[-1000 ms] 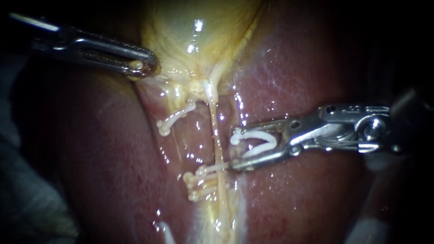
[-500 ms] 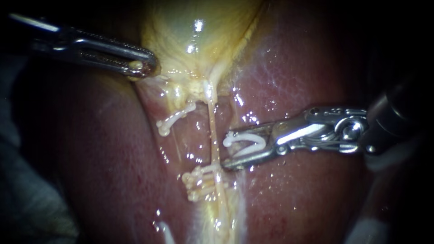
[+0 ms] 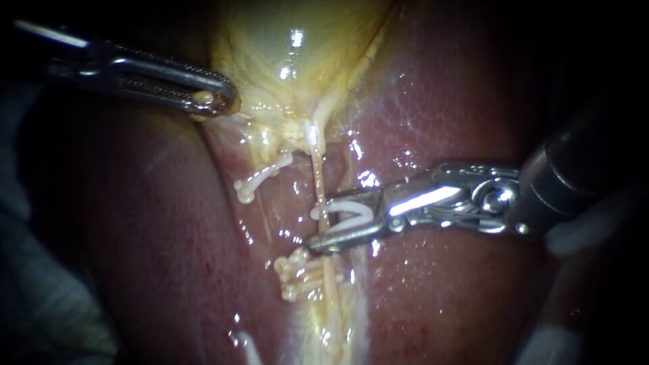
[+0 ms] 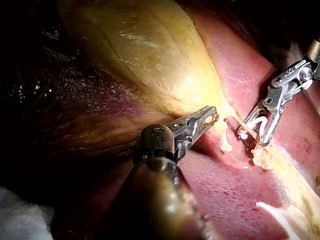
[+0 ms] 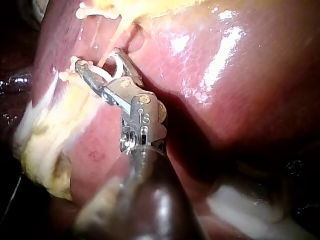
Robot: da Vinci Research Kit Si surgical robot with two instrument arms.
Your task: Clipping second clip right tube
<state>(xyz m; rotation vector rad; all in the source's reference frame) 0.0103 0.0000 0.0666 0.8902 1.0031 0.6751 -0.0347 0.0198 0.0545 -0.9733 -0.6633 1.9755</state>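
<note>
Nearly there: from 3 o'clock, the right instrument holds a white clip in spread jaws astride the right tube, near set clips at 6 o'clock; squeezing remains. Left instrument pinches the gallbladder at 10 o'clock.

Dark red, wet liver carries everything. Pale grey cloth shows past its left edge; can't tell if it runs underneath.

On the liver:
- The pale yellow, glossy gallbladder lies at the top and narrows downward.
- The thin yellowish right tube runs from the gallbladder's neck down the liver's middle.
- A slanted white plastic clip lies left of the right tube.
- A cluster of white clips sits at the right tube, lower down.
- An open white clip sits around the right tube, just above the cluster.
- A yellow fatty strip continues below.
</note>
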